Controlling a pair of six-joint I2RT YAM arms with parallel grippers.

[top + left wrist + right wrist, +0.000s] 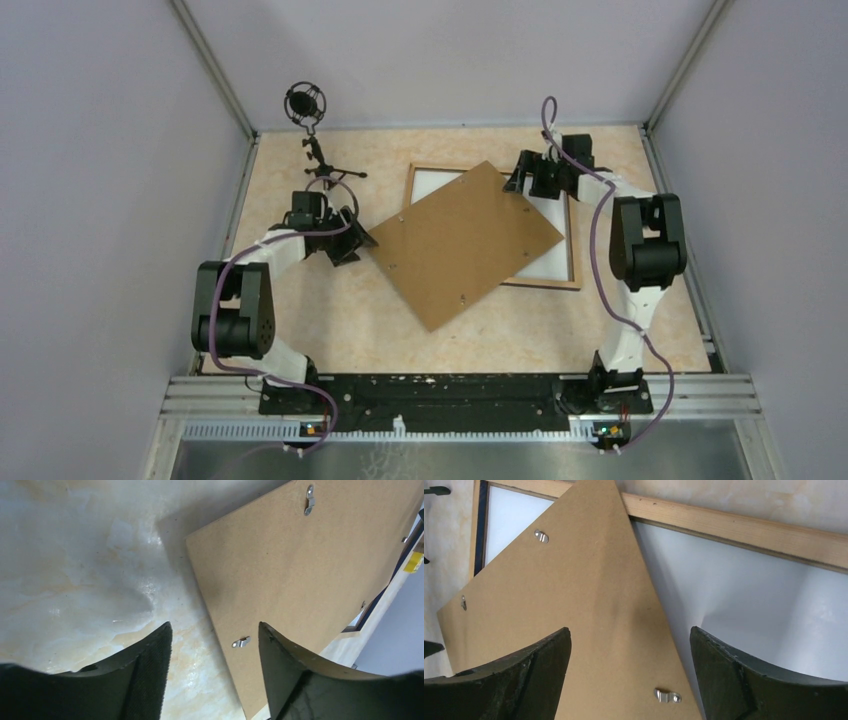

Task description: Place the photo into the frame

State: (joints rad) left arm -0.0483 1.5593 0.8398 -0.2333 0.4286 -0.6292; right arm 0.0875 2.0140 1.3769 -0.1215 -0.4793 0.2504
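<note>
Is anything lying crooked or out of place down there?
Yes. The brown backing board lies turned diagonally across the wooden frame, two corners sticking out past the rails instead of sitting square inside them.

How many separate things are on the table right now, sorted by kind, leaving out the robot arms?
Brown board: 1
Wooden frame: 1
White sheet lying inside the frame: 1
Microphone on a stand: 1
Total: 4
</note>
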